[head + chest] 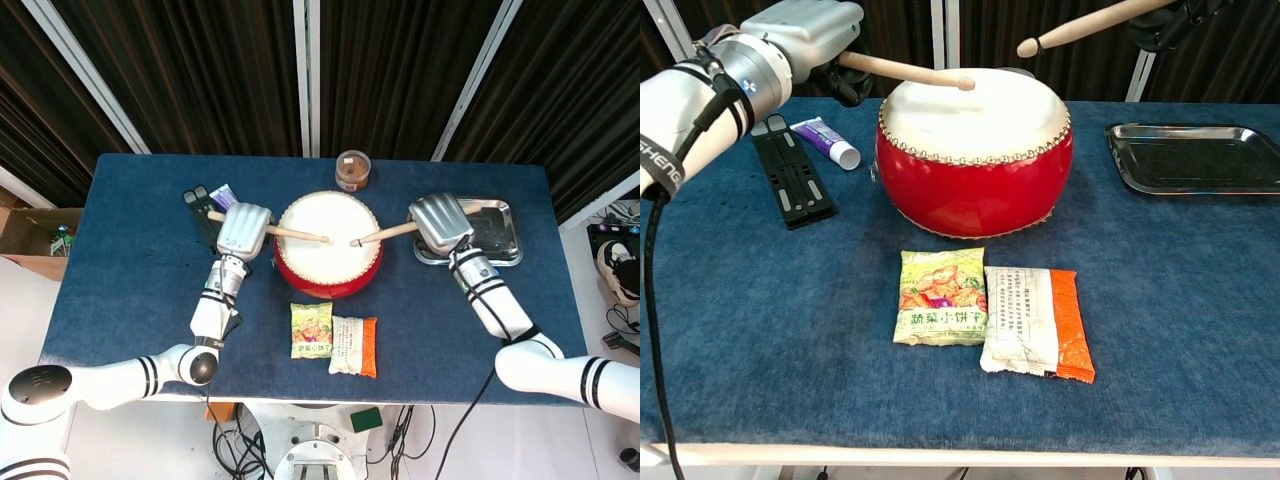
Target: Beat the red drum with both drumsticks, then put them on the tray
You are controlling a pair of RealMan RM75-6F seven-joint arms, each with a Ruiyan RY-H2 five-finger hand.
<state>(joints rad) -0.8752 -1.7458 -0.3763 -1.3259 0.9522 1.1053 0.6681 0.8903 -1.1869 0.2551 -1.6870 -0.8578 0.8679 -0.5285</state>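
Note:
The red drum (329,245) (975,160) with a white skin stands mid-table. My left hand (244,231) (805,40) grips a wooden drumstick (298,236) (905,71) at the drum's left side. That stick's tip hovers over the skin. My right hand (441,223) grips the other drumstick (382,234) (1090,24) on the right, its tip also above the skin. In the chest view that stick is raised higher than the left one. The steel tray (494,233) (1195,157) lies right of the drum, partly under my right hand.
A black folding stand (213,235) (790,170) and a purple tube (827,140) lie left of the drum. Behind the drum is a brown jar (352,170). Two snack packets (311,330) (354,345) lie in front of it.

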